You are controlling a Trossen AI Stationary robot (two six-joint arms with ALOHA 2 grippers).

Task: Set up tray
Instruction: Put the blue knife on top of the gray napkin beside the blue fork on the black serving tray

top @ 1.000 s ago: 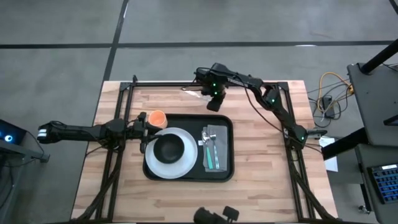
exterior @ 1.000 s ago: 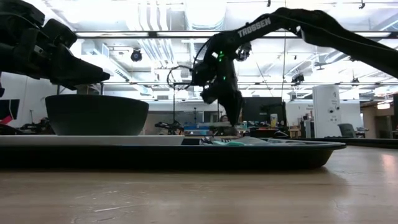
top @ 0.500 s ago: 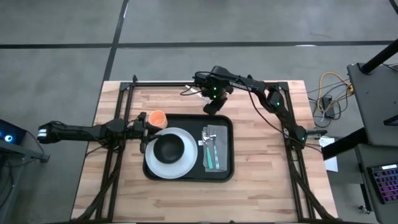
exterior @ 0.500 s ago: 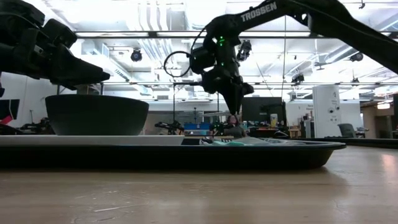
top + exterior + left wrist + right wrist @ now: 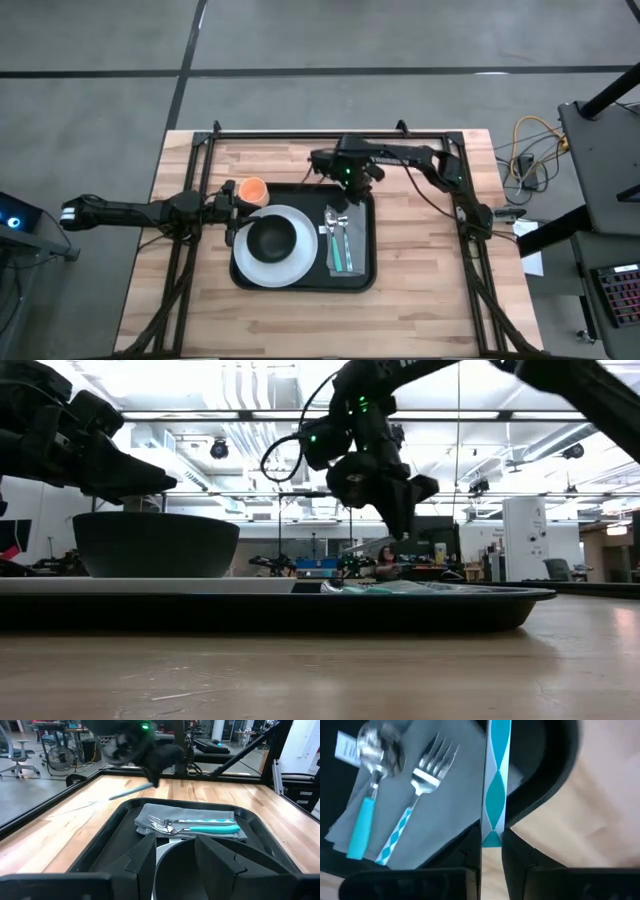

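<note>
The black tray (image 5: 300,195) lies mid-table. On it a white plate (image 5: 270,265) carries a black bowl (image 5: 271,238), and a grey napkin (image 5: 345,245) bears a fork (image 5: 415,800) and a spoon (image 5: 370,780) with teal handles. My right gripper (image 5: 352,180) hovers over the tray's far rim, shut on a third utensil (image 5: 495,780) with a teal-and-white handle. My left gripper (image 5: 232,205) waits open at the tray's left side, its fingers (image 5: 145,855) standing before the bowl. An orange cup (image 5: 252,189) stands in the tray's far left corner. My right gripper (image 5: 491,851) pinches the utensil's teal-and-white handle near its end (image 5: 492,837) between the two fingers. The utensil runs on straight ahead of the fingers. It is lifted clear, above the napkin's edge and the tray's rim, and slants downward in the left wrist view (image 5: 131,791).
Bare wood lies to the right of the tray (image 5: 430,240) and along the near edge (image 5: 300,315). Black frame rails run along the table's far edge (image 5: 300,133) and both sides. Cables lie off the table at the right (image 5: 525,160).
My right gripper has carried the utensil from the table's far side toward the near edge, rising and turning as it went, and now stands over the tray's far rim. Its fingers have stayed shut on the handle. The left arm has kept still.
</note>
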